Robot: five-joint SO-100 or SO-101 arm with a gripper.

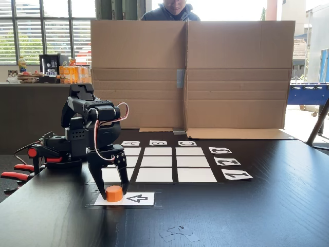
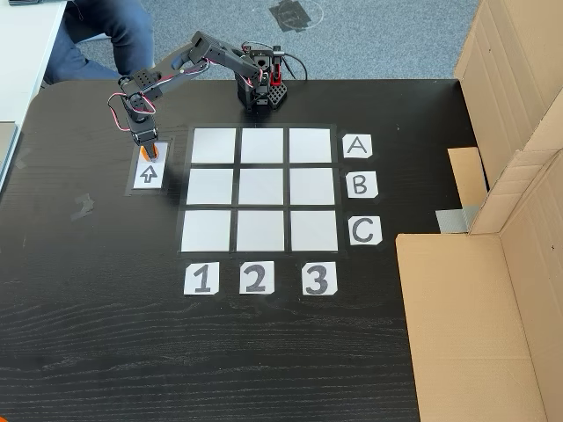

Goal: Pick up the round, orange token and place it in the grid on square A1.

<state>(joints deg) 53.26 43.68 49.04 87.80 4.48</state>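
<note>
We are at the pick: our pincer (image 1: 113,189) straddles the orange token (image 1: 114,193) on the arrow card (image 1: 138,198), fingers spread, not yet clamped. Next we close, lift, and carry to square A1 (image 2: 214,145).

A, B, C and 1, 2, 3 labels (image 2: 357,146) edging the grid (image 2: 262,189)

Bare tabletop (image 2: 106,334) lies open around the grid (image 2: 261,183); a cardboard wall (image 1: 190,74) closes off the side past its letter labels.
</note>
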